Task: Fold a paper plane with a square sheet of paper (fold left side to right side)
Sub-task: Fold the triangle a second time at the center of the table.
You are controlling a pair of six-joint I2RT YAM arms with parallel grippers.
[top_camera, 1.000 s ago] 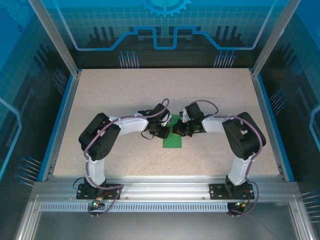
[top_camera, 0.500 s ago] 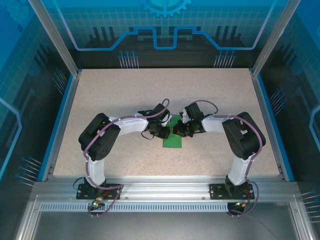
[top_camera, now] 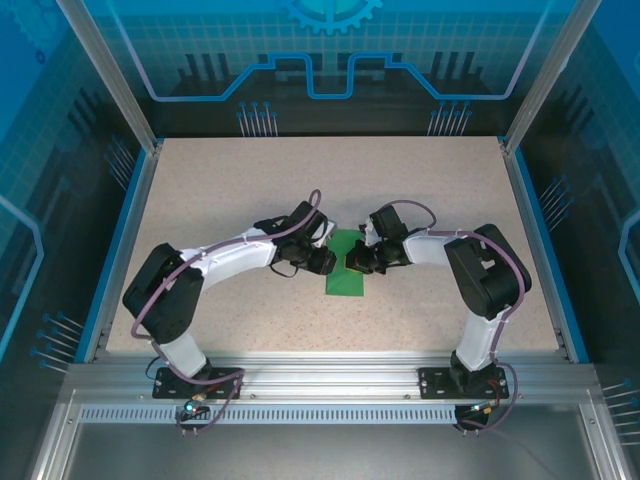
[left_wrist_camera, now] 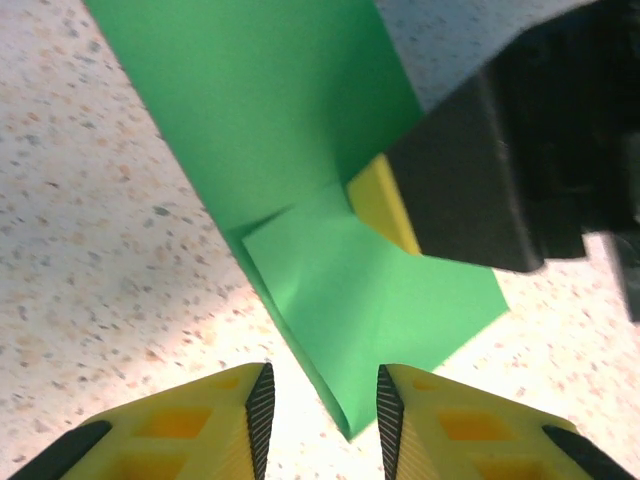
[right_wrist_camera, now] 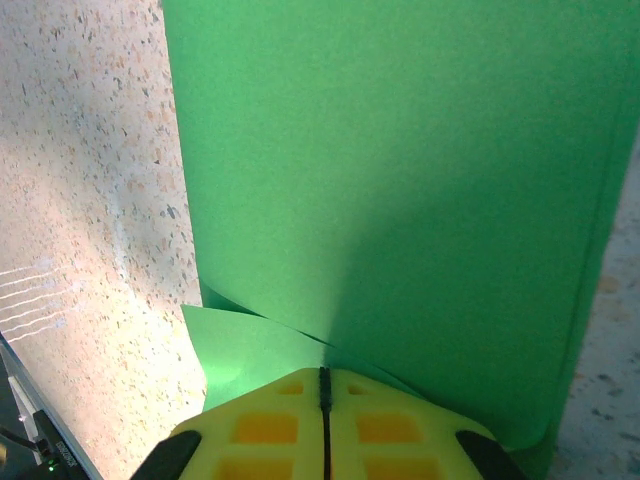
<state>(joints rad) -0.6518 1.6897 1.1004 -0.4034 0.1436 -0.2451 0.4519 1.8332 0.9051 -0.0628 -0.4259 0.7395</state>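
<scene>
Seeing the square sheet of paper (top_camera: 344,276) lying folded on the desk (top_camera: 450,200), in the middle, right between the two arms. Finding the left gripper (left_wrist_camera: 322,396) released, fingers apart and holding nothing, with a corner of the green sheet pointing at the gap. Finding the right gripper (right_wrist_camera: 323,378) clenched tight, tips touching the sheet's right side.

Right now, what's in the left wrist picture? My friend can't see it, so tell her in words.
A folded sheet of green paper lies on a speckled table. The left pincer stands open around its near corner, and the right pincer presses on it from the upper right.
</scene>
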